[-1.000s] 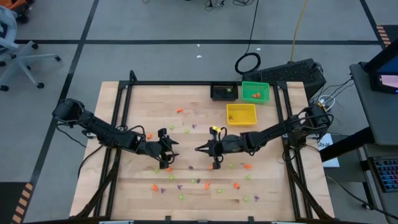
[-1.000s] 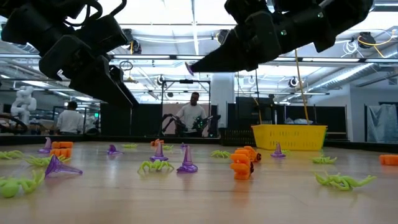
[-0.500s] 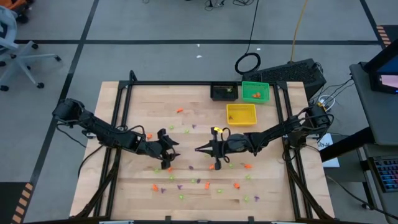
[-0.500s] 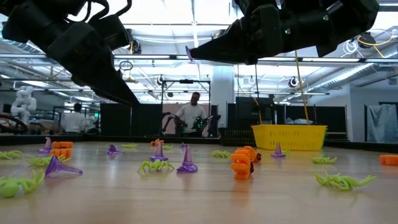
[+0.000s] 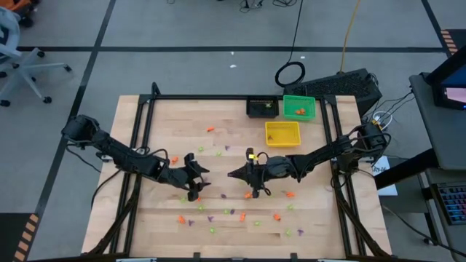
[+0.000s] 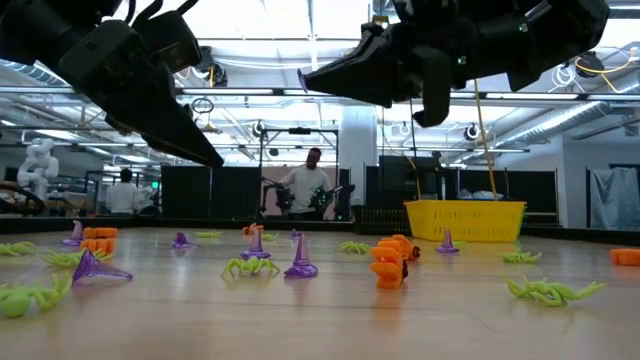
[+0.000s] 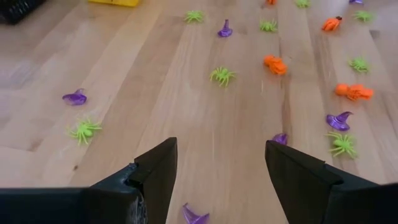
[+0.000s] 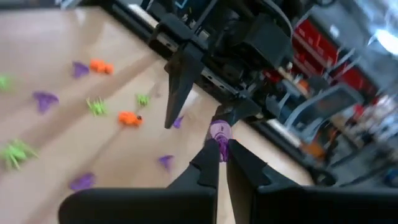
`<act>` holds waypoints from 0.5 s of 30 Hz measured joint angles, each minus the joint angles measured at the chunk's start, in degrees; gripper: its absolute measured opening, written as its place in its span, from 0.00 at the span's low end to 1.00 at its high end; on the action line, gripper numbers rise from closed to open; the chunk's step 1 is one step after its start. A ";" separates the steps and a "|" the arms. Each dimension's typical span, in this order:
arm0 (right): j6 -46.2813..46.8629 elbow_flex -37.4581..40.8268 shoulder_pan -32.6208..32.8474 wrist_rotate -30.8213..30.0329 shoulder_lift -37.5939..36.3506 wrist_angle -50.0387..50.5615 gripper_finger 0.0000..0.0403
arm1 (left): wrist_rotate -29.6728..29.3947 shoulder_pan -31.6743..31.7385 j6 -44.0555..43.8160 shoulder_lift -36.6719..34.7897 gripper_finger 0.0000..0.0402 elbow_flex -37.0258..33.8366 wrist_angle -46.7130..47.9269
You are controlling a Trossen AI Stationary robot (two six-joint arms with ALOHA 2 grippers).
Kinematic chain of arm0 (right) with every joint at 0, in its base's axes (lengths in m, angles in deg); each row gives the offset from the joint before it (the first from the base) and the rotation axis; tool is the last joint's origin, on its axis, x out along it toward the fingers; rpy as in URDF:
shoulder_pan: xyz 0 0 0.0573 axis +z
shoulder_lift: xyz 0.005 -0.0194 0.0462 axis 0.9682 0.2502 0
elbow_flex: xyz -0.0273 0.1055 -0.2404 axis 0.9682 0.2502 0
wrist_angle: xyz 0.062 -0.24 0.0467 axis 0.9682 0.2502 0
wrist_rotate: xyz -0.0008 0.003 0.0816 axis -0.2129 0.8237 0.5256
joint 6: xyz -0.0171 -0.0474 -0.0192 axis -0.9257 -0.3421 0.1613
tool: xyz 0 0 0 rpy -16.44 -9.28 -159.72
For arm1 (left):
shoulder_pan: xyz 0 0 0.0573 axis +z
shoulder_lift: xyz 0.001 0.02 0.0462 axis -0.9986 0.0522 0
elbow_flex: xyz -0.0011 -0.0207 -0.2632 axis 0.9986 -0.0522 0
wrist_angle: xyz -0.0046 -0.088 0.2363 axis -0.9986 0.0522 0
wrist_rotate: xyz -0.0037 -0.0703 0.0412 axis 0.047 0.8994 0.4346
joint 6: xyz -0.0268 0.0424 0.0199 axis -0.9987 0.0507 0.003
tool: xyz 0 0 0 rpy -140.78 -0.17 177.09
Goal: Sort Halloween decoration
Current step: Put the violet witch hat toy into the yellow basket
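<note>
Halloween decoration pieces lie scattered over the wooden table (image 5: 145, 218): purple witch hats (image 6: 300, 262), light-green spiders (image 6: 548, 290) and orange pumpkins (image 6: 388, 264). One small purple trinket (image 8: 218, 132) is pinched at the tips of the right pincer (image 8: 221, 152), whose fingers are closed tight on it, raised above the table near its middle. The left pincer (image 7: 219, 163) hangs just across from it with its fingers spread wide and nothing between them, above a purple hat (image 7: 194, 215). A yellow bin (image 5: 282, 134), a green bin (image 5: 299, 108) and a black bin (image 5: 262, 108) sit toward the far right of the table.
</note>
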 joint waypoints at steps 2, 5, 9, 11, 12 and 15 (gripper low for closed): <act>-4.20 0.00 0.00 -0.01 0.00 -0.06 0.01 | 0.00 0.00 -0.24 0.00 0.60 0.00 -0.08; -11.11 0.00 0.00 -0.02 0.02 -0.25 0.01 | -0.03 0.02 0.20 0.00 0.60 0.00 -1.33; -21.82 -0.02 0.00 -0.02 0.02 -0.63 0.01 | -0.07 0.02 2.15 0.00 0.60 0.00 -3.15; -26.09 -0.02 0.00 -0.07 0.02 -0.62 0.01 | -0.09 0.02 2.68 0.00 0.60 0.00 -3.73; -27.87 -0.02 0.00 -0.20 0.02 -0.66 0.01 | -0.09 0.02 2.69 0.00 0.60 0.00 -3.86; -31.96 -0.02 0.00 -0.44 0.02 -0.65 0.01 | -0.09 0.02 2.86 0.00 0.60 0.00 -4.48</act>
